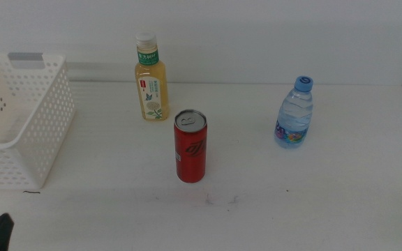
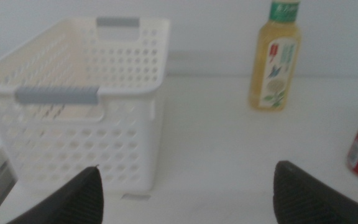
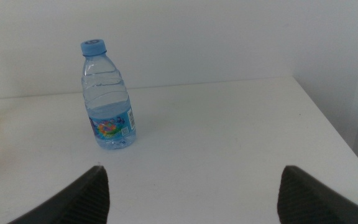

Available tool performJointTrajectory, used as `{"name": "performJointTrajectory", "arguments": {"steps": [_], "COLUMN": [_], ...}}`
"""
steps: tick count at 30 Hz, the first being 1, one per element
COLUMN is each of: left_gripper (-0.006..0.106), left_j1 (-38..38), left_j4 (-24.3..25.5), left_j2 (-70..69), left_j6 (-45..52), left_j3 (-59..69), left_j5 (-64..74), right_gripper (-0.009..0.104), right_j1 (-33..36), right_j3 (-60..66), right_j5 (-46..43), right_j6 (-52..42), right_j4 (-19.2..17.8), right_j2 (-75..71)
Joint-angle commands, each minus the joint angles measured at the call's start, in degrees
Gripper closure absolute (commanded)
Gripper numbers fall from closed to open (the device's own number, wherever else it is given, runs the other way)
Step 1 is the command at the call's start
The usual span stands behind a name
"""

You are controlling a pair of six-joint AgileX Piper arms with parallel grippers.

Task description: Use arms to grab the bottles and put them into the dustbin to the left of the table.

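While my jaws wait spread | white worktop (image 1: pixel 313 202), white wall | one basket (image 1: pixel 19 132) left, two bottles, one can (image 1: pixel 190 146) centre

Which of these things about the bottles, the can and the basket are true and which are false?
1. The red can is standing up on the table. True.
2. The tea bottle is already inside the basket. False: it stands on the table, beside the basket; what shows of the basket holds no bottle.
3. The water bottle has a blue cap. True.
4. The left tool is squeezing the can. False: its jaws are wide open and hold nothing.
5. The right tool is open, with the water bottle ahead of it. True.
6. The water bottle is lying on its side. False: it stands upright.
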Motion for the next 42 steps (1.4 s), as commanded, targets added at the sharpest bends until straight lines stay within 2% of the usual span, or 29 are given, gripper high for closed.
{"name": "performJointTrajectory", "arguments": {"steps": [1, 4, 8, 13, 15, 20, 25, 31, 42], "left_gripper": [0.007, 0.007, 0.007, 0.007, 0.007, 0.007, 0.007, 0.007, 0.007], "left_j1": [-1.6, -6.7, -19.7, -34.1, -36.4, -35.7, -35.7, -35.7, -35.7], "left_j4": [-0.7, -0.7, -0.8, -8.5, -9.3, -8.2, -9.5, -11.1, -9.4], "left_j2": [1.1, 10.7, 30.9, 53.5, 61.5, 76.8, 84.5, 85.8, 89.8], "left_j6": [-0.2, -0.2, -0.6, 1.6, 2.9, 2.9, 2.6, 2.8, 4.5], "left_j3": [0.0, 0.0, 0.0, 0.0, 0.0, 0.0, 0.0, -0.9, -10.5], "left_j5": [-4.0, -15.1, -35.8, -55.6, -64.5, -83.8, -84.5, -84.5, -81.2], "right_gripper": [0.006, 0.006, 0.006, 0.006, 0.006, 0.006, 0.006, 0.006, 0.006], "right_j1": [-0.5, -0.5, -0.5, -0.5, -0.5, -0.5, -0.5, -0.5, -0.5], "right_j3": [0.2, 0.2, 0.2, 0.2, 0.2, 0.2, 0.2, 0.2, 0.2], "right_j5": [-0.2, -0.2, -0.2, -0.2, -0.2, -0.2, -0.2, -0.2, -0.2], "right_j6": [-0.4, -0.4, -0.4, -0.4, -0.4, -0.4, -0.4, -0.4, -0.4], "right_j4": [-0.8, -0.8, -0.8, -0.8, -0.8, -0.8, -0.8, -0.8, -0.8], "right_j2": [-0.2, -0.2, -0.2, -0.2, -0.2, -0.2, -0.2, -0.2, -0.2]}}
